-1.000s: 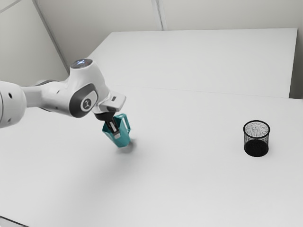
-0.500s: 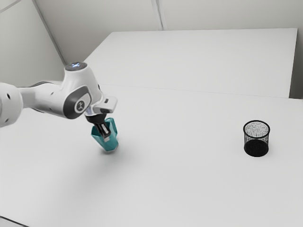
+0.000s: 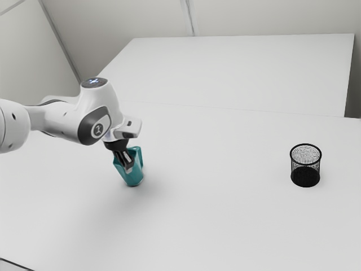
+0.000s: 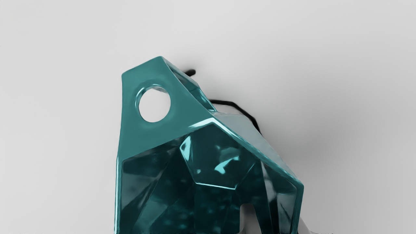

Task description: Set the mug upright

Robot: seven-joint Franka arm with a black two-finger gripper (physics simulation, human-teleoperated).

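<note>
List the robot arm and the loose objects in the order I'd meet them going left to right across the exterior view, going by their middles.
Robot arm → teal mug → black mesh cup.

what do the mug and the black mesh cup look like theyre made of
The mug looks like glossy teal glazed ceramic, though hard plastic is possible: bright highlights run along its rim and inner facets. The black mesh cup is probably painted or coated metal wire, judging by its see-through walls and solid dark rim, but plastic can't be ruled out.
</note>
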